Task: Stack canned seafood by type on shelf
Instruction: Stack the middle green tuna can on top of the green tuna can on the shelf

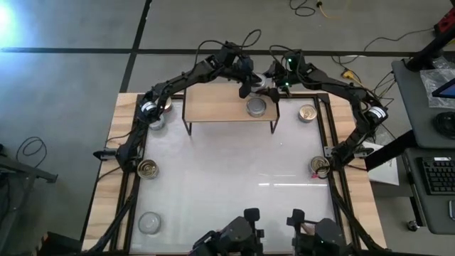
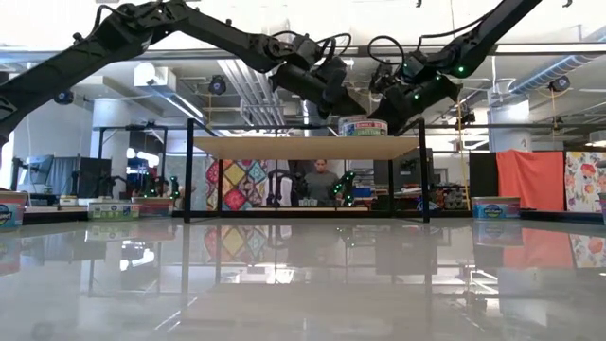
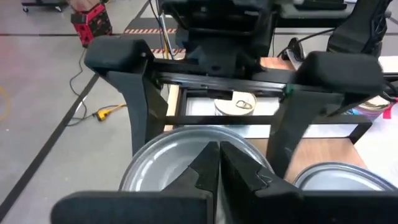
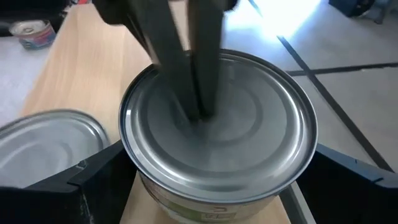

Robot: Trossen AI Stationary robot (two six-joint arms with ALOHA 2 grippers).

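Note:
The shelf (image 1: 213, 105) stands at the table's far middle, a light wooden board on black legs. Two silver-lidded tins stand on its right part. One tin (image 1: 256, 107) is free, resting on its base. The other tin (image 4: 217, 124) stands at the far right corner, between the fingers of my right gripper (image 4: 211, 186). My left gripper (image 3: 219, 163) is shut and points down onto this tin's lid. In the low view both grippers meet above the shelf's right end (image 2: 379, 142). My left gripper touches the middle of the tin's lid (image 4: 214, 134) with its shut fingertips (image 4: 196, 93), coming down on it from above at a slant. My right gripper holds the same tin by its side wall (image 4: 143, 180), one finger (image 4: 93, 180) on each side, coming level from the table's right. The tin stands upright on the shelf board.
More tins lie on the white table: a gold-lidded tin (image 1: 307, 112) right of the shelf, another (image 1: 320, 167) by the right edge, one (image 1: 148, 168) at the left, and silver tins (image 1: 158, 117) (image 1: 149, 222) on the left side. A person (image 2: 322, 180) sits beyond the table.

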